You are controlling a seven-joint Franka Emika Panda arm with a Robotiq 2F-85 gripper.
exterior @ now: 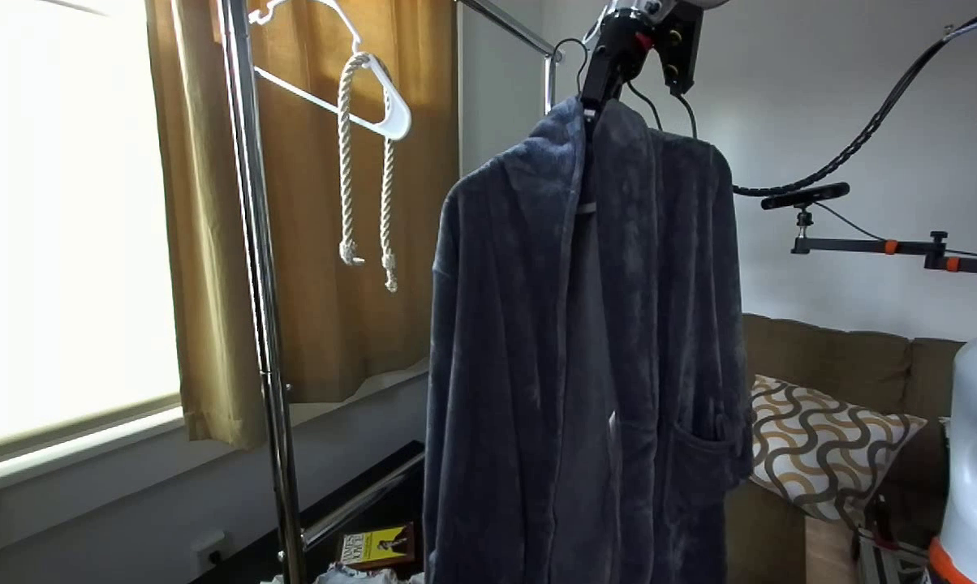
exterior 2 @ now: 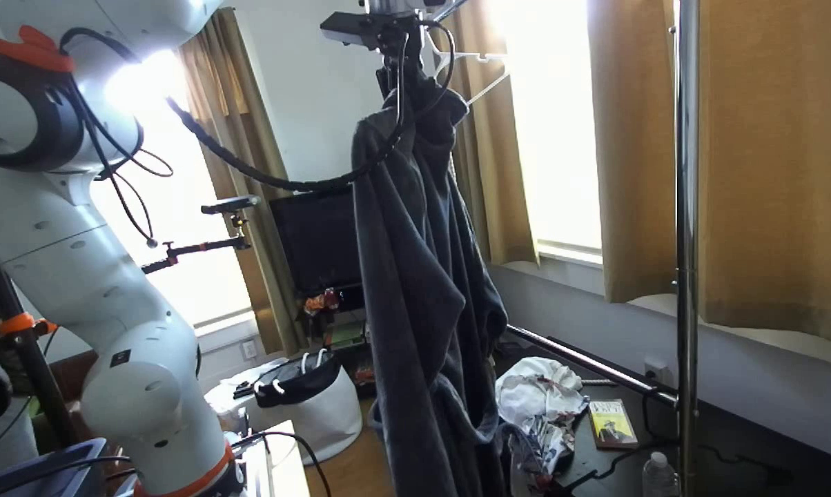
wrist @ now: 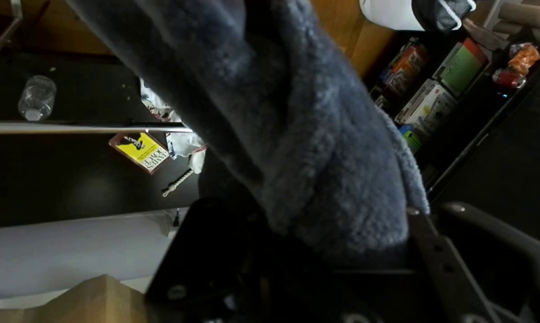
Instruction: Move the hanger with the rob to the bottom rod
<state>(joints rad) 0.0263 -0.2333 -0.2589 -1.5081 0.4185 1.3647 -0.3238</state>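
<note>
A dark grey plush robe (exterior: 505, 324) hangs in the air below my gripper (exterior: 592, 104), with its shoulders spread wide. It also shows in the exterior view (exterior 2: 415, 297) and fills the middle of the wrist view (wrist: 315, 148). My gripper is shut at the robe's collar. The robe's hanger is mostly hidden by the cloth; a thin dark curved wire beside the fingers may be its hook, I cannot tell. The chrome bottom rod (exterior: 363, 499) runs low beside the robe, over a dark table. It also shows in the exterior view (exterior 2: 588, 364) and the wrist view (wrist: 72, 128).
The rack's chrome post (exterior 2: 687, 276) and top rod (exterior: 513, 28) stand close by. A white hanger (exterior: 395, 122) with a rope hangs high up. A book (exterior 2: 612, 422), crumpled cloth (exterior 2: 536, 386) and a bottle (exterior 2: 658, 476) lie or stand on the dark table.
</note>
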